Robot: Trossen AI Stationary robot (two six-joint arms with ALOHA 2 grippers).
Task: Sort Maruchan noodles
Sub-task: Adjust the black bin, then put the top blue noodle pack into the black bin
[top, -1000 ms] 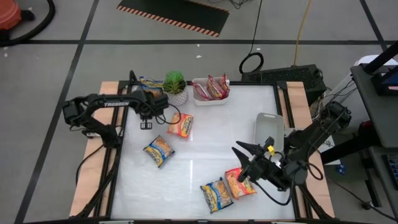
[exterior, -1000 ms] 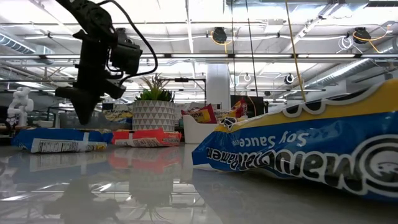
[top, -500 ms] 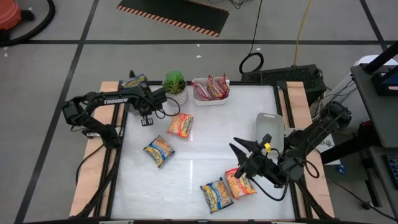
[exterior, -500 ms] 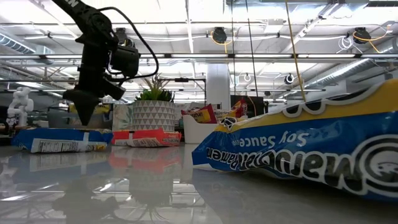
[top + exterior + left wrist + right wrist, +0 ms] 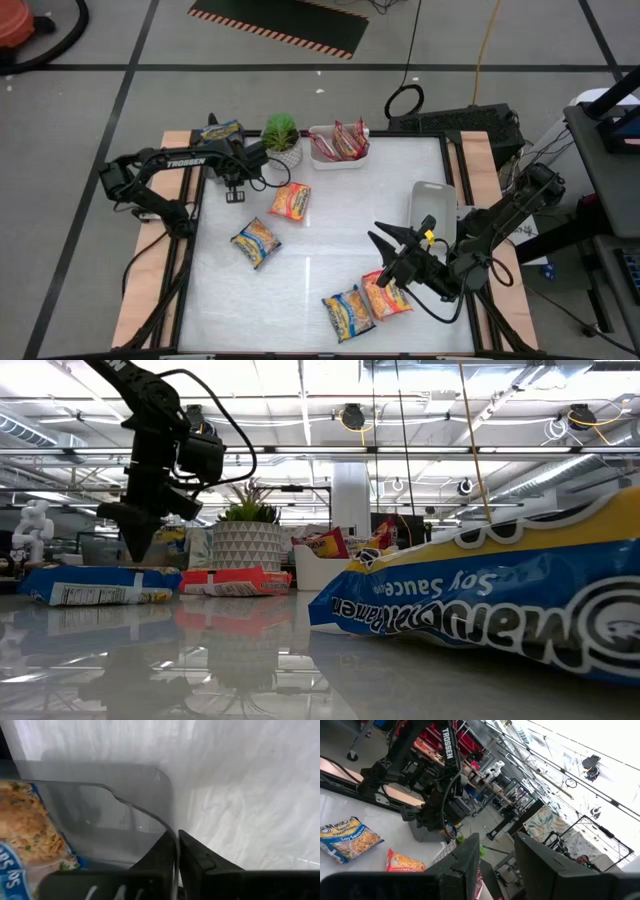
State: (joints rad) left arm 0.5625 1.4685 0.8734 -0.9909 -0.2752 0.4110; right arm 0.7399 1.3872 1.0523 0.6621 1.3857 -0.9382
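My left gripper (image 5: 224,142) is at the table's far left, fingers pointing down (image 5: 135,545), shut on a grey tray (image 5: 125,800). A blue-trimmed noodle packet (image 5: 220,128) lies in that tray (image 5: 25,845). My right gripper (image 5: 385,258) hangs open near the table's near right, holding nothing (image 5: 495,865), high above the table. Flat on the table are two blue-trimmed packets (image 5: 255,242), (image 5: 347,312) and an orange one (image 5: 290,200). Red packets stand in a white tray (image 5: 338,146). My left gripper pinches the grey tray's thin rim (image 5: 174,845) between its two shut fingers (image 5: 197,857), near a rounded corner. The fingers come from above, pointing down. The blue-trimmed packet lies inside the tray beside the hold. I cannot tell whether the tray's bottom rests on the table.
A small potted plant (image 5: 282,138) stands at the far edge between the two trays. Another grey tray (image 5: 432,205) sits at the right edge. The soy sauce packet (image 5: 480,600) fills the low view's right. Bare white table lies in the middle (image 5: 330,220).
My left gripper has barely moved. The grey tray and its blue-trimmed packet shifted toward the far left corner. The fingers stayed shut on the rim.
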